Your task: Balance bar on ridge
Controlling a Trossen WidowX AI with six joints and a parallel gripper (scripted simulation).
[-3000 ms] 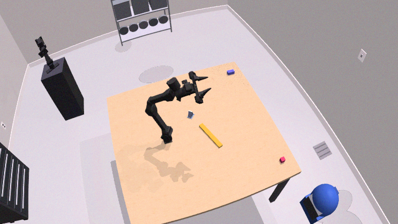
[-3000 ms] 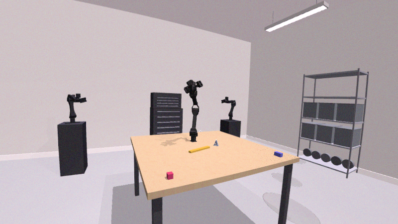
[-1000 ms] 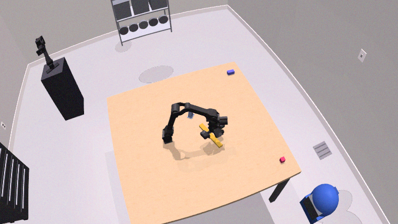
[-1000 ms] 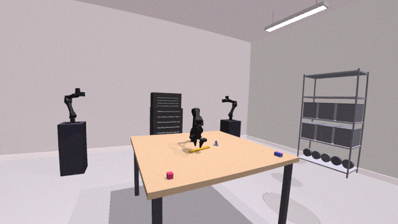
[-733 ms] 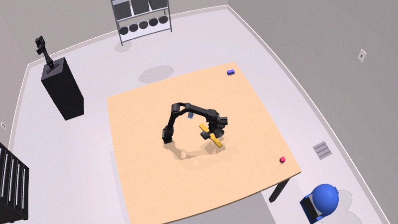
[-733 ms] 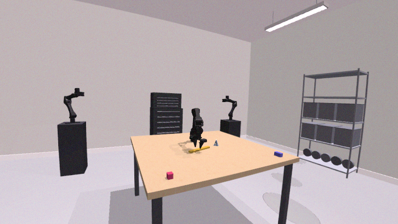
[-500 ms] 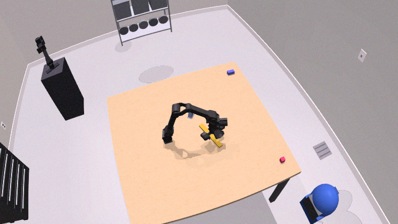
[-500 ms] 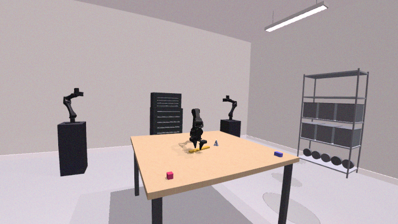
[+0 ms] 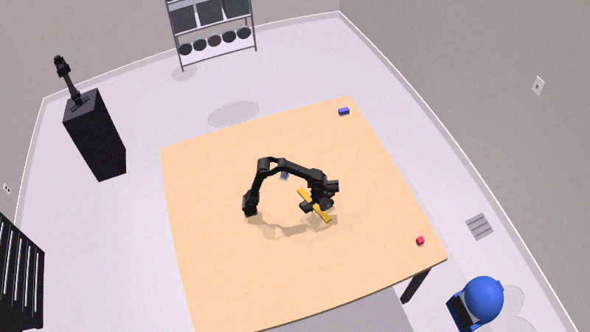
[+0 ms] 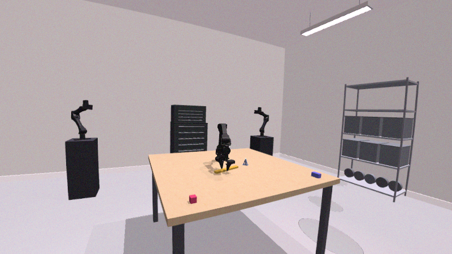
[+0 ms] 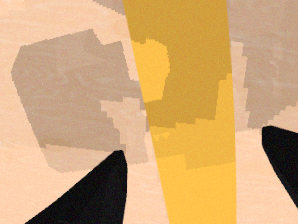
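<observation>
Reaching down over the yellow bar (image 9: 323,213) (image 10: 218,171) (image 11: 192,110), the black arm (image 9: 297,167) (image 10: 222,130) arches across the middle of the top view. Its foot is planted on the wooden surface (image 9: 231,272) (image 10: 268,186) (image 11: 30,185), left of the bar. The bar slants from upper left to lower right beneath the gripper (image 9: 315,205) (image 10: 224,169) (image 11: 194,142), which hides part of it. The small blue-grey ridge (image 9: 284,175) (image 10: 245,162) sits apart from the bar, toward its upper left and partly covered by the arm. Near the surface's upper right corner lies a blue block (image 9: 344,111) (image 10: 316,174); a red cube (image 9: 420,240) (image 10: 192,198) is at lower right.

Seen from outside, the bar lies flat on the surface near the centre of the frame, with the fingers pointing down at it. The ridge stands to the right of the bar, with nothing across it. The blue block is further right, the red cube at lower left of centre.

In the wrist view, the fingers are spread and unclenched, one tip either side of the bar, with visible gaps between them and its edges. Shadows fall across the bar's upper part.
</observation>
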